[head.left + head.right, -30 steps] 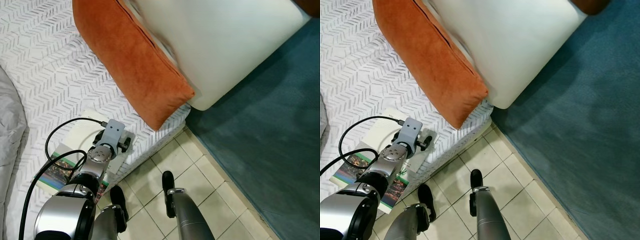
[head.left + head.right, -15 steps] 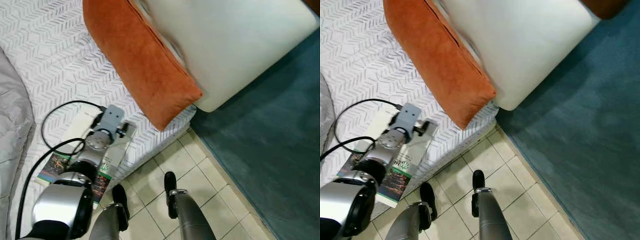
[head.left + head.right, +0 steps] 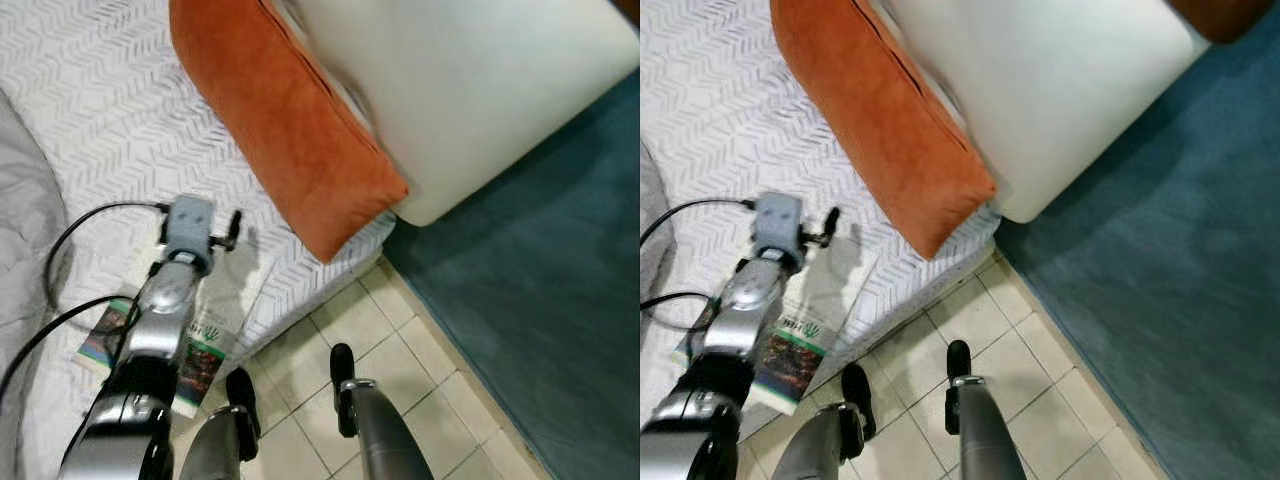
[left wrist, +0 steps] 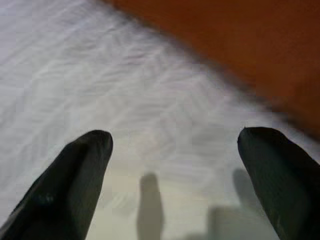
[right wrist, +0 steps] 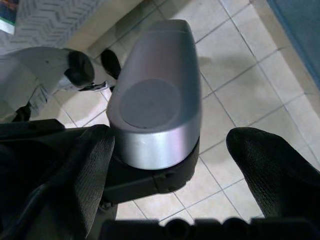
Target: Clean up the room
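Here, magazine (image 3: 215, 320) lengthwise toward bed edge (image 3: 300, 300)

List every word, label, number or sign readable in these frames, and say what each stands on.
White booklet with a green logo and a dark photo, lying on the white patterned bed cover: a short line of print sits beside the logo, too small and blurred to read.

Nothing else in view carries text.
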Available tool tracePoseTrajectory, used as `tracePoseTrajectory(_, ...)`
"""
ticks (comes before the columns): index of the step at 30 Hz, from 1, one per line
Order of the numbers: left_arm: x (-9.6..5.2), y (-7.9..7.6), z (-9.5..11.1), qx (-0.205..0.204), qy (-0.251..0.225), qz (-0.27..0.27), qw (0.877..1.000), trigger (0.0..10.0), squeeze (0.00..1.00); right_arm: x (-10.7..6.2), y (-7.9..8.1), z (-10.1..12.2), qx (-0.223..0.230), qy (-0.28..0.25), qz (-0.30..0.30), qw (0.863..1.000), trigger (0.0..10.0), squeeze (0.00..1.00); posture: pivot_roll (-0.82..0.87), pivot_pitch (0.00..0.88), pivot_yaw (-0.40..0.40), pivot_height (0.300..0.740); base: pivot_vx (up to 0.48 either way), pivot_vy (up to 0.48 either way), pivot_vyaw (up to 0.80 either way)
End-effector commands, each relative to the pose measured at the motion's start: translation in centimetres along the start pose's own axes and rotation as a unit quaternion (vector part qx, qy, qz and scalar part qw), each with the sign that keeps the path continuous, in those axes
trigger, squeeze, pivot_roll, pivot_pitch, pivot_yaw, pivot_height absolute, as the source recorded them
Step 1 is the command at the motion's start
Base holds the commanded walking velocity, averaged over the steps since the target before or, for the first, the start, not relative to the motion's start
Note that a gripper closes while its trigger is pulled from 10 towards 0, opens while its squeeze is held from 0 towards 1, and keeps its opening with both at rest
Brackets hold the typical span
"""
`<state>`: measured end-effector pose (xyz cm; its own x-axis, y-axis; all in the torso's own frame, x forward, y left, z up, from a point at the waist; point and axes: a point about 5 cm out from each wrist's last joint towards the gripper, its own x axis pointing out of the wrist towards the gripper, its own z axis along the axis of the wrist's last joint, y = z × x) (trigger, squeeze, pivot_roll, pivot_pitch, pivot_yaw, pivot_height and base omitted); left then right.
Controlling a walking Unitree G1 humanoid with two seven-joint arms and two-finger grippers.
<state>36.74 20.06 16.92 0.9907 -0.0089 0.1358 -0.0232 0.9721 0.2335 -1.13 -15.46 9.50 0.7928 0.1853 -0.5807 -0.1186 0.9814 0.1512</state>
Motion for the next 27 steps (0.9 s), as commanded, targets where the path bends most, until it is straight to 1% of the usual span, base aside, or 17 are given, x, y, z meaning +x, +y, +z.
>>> tracePoseTrajectory(1,-2.7,0.5,-1.3,-0.022,0.035,0.035,0.999,10.0,0.00,0.0,0.0,-1.4,0.011,0.039,0.006,0.999,10.0,0.00,-0.35,0.650,-0.097,0.740,0.000,0.000,0.00)
tracePoseTrajectory(2,-4.0,0.8,-1.5,-0.029,0.045,0.055,0.997,10.0,0.00,0.1,-0.1,-1.5,0.010,0.039,0.009,0.999,10.0,0.00,-0.34,0.651,-0.099,0.740,0.000,0.000,0.00)
tracePoseTrajectory(4,-8.2,0.9,-3.1,-0.059,0.093,0.125,0.986,10.0,0.00,0.6,-0.3,-1.6,0.009,0.042,0.016,0.999,10.0,0.00,-0.32,0.652,-0.105,0.740,0.000,0.000,0.00)
tracePoseTrajectory(5,-8.2,0.9,-3.1,-0.059,0.093,0.125,0.986,10.0,0.00,0.6,-0.3,-1.6,0.009,0.042,0.016,0.999,10.0,0.00,-0.32,0.652,-0.105,0.740,0.000,0.000,0.00)
tracePoseTrajectory(7,-11.4,1.1,-5.1,-0.079,0.147,0.198,0.966,10.0,0.00,0.9,-0.5,-1.6,0.007,0.043,0.022,0.999,10.0,0.00,-0.31,0.653,-0.112,0.740,0.000,0.000,0.00)
tracePoseTrajectory(9,-12.6,1.2,-6.1,-0.080,0.166,0.223,0.957,10.0,0.00,1.2,-0.6,-1.6,0.006,0.043,0.024,0.999,10.0,0.00,-0.31,0.654,-0.115,0.740,0.000,0.000,0.00)
tracePoseTrajectory(11,-14.2,1.3,-7.5,-0.083,0.201,0.268,0.939,10.0,0.00,1.6,-0.8,-1.4,0.002,0.041,0.027,0.999,10.0,0.00,-0.32,0.655,-0.130,0.740,0.000,0.000,0.00)
tracePoseTrajectory(13,-14.8,1.2,-7.9,-0.088,0.210,0.291,0.929,10.0,0.00,1.7,-1.0,-1.4,-0.001,0.041,0.028,0.999,10.0,0.00,-0.33,0.656,-0.140,0.740,0.000,0.000,0.00)
tracePoseTrajectory(14,-14.8,1.2,-7.9,-0.088,0.210,0.291,0.929,10.0,0.00,1.7,-1.0,-1.4,-0.001,0.041,0.028,0.999,10.0,0.00,-0.33,0.656,-0.140,0.740,0.000,0.000,0.00)
tracePoseTrajectory(16,-15.8,1.2,-8.0,-0.096,0.230,0.318,0.915,10.0,0.00,1.7,-1.1,-1.4,-0.004,0.044,0.031,0.999,10.0,0.00,-0.33,0.660,-0.156,0.740,0.000,0.000,0.00)
tracePoseTrajectory(18,-15.8,1.2,-8.0,-0.096,0.230,0.318,0.915,10.0,0.00,1.7,-1.1,-1.4,-0.004,0.044,0.031,0.999,10.0,0.00,-0.33,0.660,-0.156,0.740,0.000,0.000,0.00)
tracePoseTrajectory(19,-16.2,1.3,-8.1,-0.101,0.242,0.327,0.908,10.0,0.00,1.7,-1.2,-1.3,-0.006,0.045,0.032,0.998,10.0,0.00,-0.33,0.661,-0.157,0.740,0.000,0.000,0.00)
tracePoseTrajectory(20,-16.2,1.3,-8.1,-0.101,0.242,0.327,0.908,10.0,0.00,1.7,-1.2,-1.3,-0.006,0.045,0.032,0.998,10.0,0.00,-0.33,0.661,-0.157,0.740,0.000,0.000,0.00)
tracePoseTrajectory(21,-16.5,1.4,-8.5,-0.113,0.258,0.337,0.898,10.0,0.00,1.7,-1.3,-1.3,-0.007,0.047,0.034,0.998,10.0,0.00,-0.34,0.664,-0.163,0.740,0.000,0.000,0.00)
tracePoseTrajectory(22,-16.5,1.4,-8.5,-0.113,0.258,0.337,0.898,10.0,0.00,1.7,-1.3,-1.3,-0.007,0.047,0.034,0.998,10.0,0.00,-0.34,0.664,-0.163,0.740,0.000,0.000,0.00)
tracePoseTrajectory(24,-15.8,1.4,-10.0,-0.155,0.269,0.341,0.887,10.0,0.00,1.6,-1.4,-1.3,-0.010,0.051,0.037,0.998,10.0,0.00,-0.35,0.667,-0.180,0.740,0.000,0.000,0.00)
tracePoseTrajectory(27,-15.4,1.3,-10.5,-0.171,0.269,0.341,0.884,10.0,0.00,1.6,-1.5,-1.2,-0.011,0.053,0.039,0.998,10.0,0.00,-0.35,0.667,-0.180,0.740,0.000,0.000,0.00)
